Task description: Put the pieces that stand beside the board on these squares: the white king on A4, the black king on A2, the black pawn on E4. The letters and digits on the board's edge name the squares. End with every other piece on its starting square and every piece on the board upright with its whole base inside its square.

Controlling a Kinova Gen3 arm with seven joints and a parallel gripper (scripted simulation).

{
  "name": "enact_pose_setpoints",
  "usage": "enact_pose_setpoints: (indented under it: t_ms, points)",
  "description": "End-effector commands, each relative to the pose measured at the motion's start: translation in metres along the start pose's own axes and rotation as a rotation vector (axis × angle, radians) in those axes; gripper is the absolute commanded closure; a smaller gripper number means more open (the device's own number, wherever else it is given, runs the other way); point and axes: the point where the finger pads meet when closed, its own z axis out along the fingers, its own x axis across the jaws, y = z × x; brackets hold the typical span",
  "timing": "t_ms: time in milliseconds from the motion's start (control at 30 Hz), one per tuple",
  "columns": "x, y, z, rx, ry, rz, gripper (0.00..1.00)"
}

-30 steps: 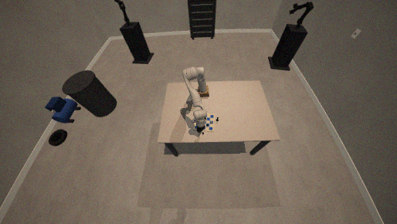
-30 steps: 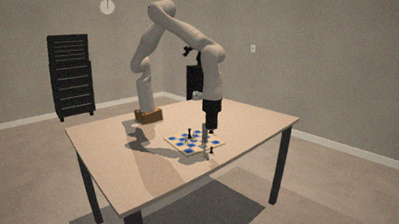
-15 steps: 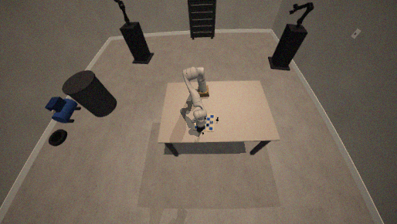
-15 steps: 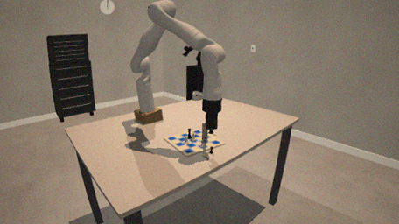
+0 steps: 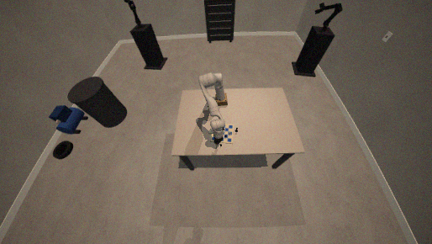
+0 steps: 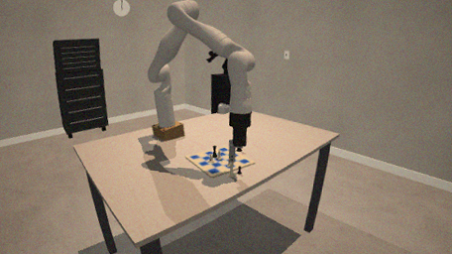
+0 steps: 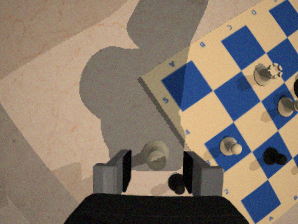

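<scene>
My gripper [image 5: 218, 142] [image 6: 233, 158] [image 7: 157, 165] is open. Its fingers point down beside the board's A edge, and the white king [image 7: 156, 154] stands upright near the gap between the fingertips, untouched as far as I can see. The black pawn [image 5: 221, 145] [image 6: 239, 171] [image 7: 176, 183] stands beside the board, just past the white king and near one finger in the wrist view. The black king [image 5: 236, 130] stands off the board's right side in the top view. The board [image 6: 200, 167] [image 7: 172, 120] shows A4 and A2 bare in the wrist view; E4 is out of that view.
A white pawn [image 7: 230, 146] stands on A3 and a black piece [image 7: 274, 156] on B2. A white rook-like piece [image 7: 267, 74] is on C4, another white piece [image 7: 286, 106] on C3. A tall black piece [image 6: 214, 151] also stands on the board.
</scene>
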Motion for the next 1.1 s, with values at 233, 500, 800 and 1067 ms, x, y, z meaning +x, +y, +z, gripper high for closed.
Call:
enact_pose_setpoints:
  t_ms: [233,500,800,1067]
  points:
    - [-0.002,0.002,0.012,-0.006,-0.007,0.001,0.21]
    - [-0.002,0.002,0.032,-0.006,-0.007,0.001,0.21]
    - [-0.002,0.000,0.043,0.000,-0.005,0.001,0.21]
    - [-0.001,0.000,0.043,0.002,-0.003,0.001,0.21]
